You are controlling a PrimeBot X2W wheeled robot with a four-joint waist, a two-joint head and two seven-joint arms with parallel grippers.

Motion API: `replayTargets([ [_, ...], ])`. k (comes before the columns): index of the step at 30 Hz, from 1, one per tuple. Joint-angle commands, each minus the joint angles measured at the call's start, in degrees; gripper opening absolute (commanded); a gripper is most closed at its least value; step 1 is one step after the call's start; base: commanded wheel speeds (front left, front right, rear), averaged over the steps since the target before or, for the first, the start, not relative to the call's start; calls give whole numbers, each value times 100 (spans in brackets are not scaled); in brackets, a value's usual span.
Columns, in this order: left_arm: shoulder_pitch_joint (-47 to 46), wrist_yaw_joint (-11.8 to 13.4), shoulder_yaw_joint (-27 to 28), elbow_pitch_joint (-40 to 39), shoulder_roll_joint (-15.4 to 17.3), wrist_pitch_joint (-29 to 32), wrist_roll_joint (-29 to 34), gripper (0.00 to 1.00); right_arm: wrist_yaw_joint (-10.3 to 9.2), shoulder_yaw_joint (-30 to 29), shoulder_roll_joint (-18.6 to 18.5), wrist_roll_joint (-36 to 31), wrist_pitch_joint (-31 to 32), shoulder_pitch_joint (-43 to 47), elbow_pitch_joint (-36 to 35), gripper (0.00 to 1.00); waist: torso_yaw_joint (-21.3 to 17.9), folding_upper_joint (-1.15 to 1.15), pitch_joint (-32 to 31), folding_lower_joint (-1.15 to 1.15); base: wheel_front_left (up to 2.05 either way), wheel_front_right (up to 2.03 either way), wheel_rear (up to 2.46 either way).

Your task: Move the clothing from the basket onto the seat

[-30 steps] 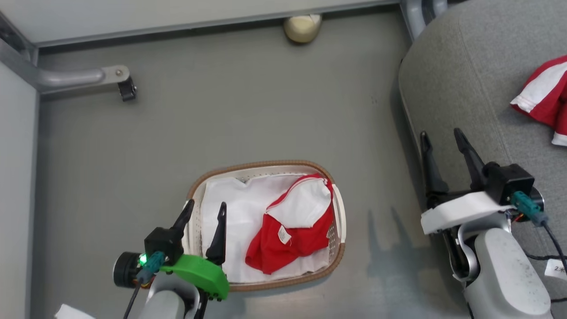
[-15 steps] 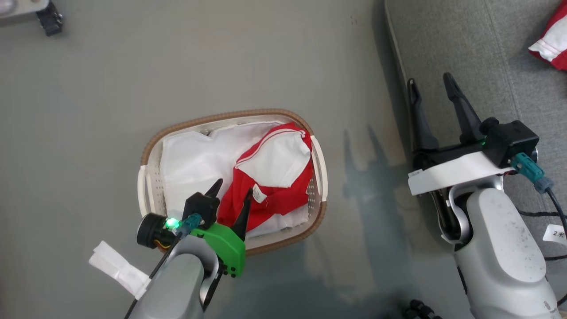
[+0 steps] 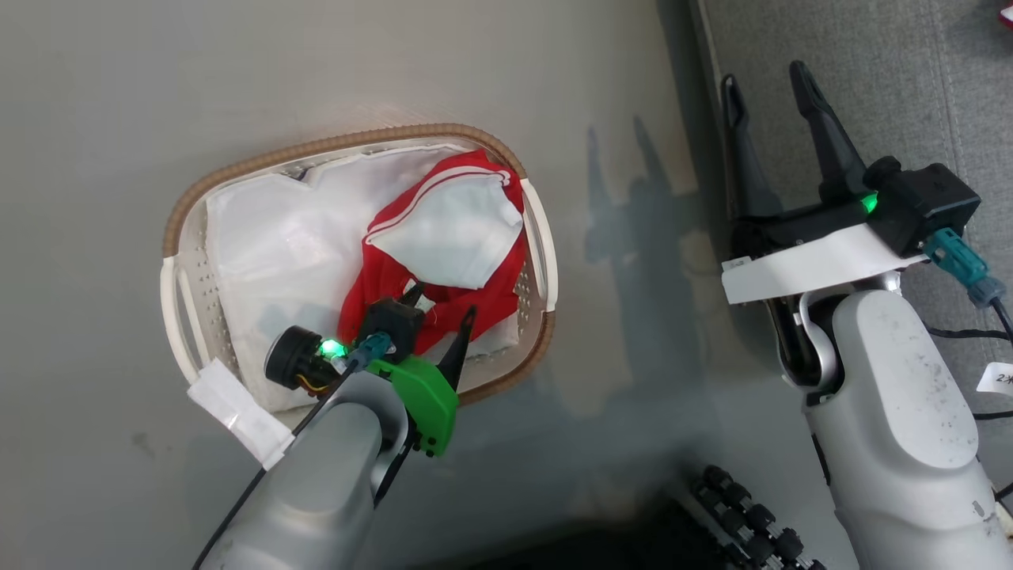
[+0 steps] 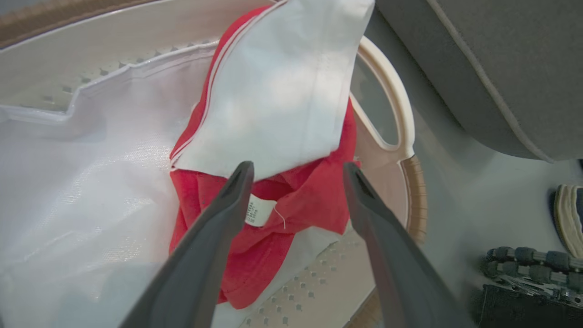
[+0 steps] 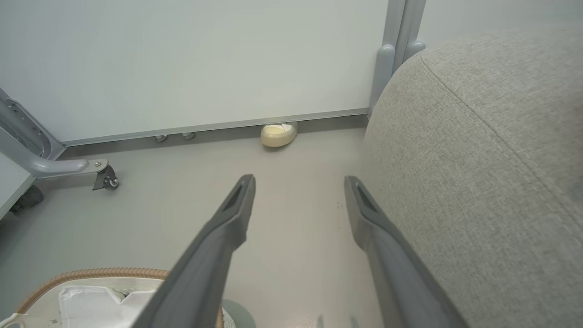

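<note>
Left claw (image 3: 441,302), lower centre: my arm angles down into the basket (image 3: 261,157), fingers spread over the red clothing (image 3: 378,277). Right claw (image 3: 763,74), upper right: spread, empty, beside the seat (image 3: 886,87).

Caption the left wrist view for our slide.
Open left gripper poised over red-and-white fabric garment in white perforated plastic basket.

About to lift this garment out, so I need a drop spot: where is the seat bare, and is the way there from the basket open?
Bare: the seat beside and beyond the right gripper, and the floor strip between basket and seat. Crowded: the basket's seat-side half, where the garment lies under the open left gripper.
</note>
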Motion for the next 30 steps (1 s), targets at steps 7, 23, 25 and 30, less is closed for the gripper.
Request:
replayTargets([
  [7, -490, -22, -404, 308, 42, 3, -196, 100, -6, -3, -19, -32, -12, -164, -67, 100, -207, 0, 484, 0, 0, 0, 0],
  [23, -1383, 527, -929, 1488, 42, 61, -358, 100, -6, -88, -19, 12, -11, -355, -219, 100, -279, 0, 1011, 0, 0, 0, 0],
  [25, -1468, 625, -985, 1561, 41, 82, -409, 100, -6, -90, -19, 5, -11, -334, -231, 100, -269, 0, 1025, 0, 0, 0, 0],
  [30, -1606, 833, -1092, 1680, 42, 242, -550, 100, -6, -106, -19, -42, -11, -284, -265, 100, -229, 0, 1070, 0, 0, 0, 0],
])
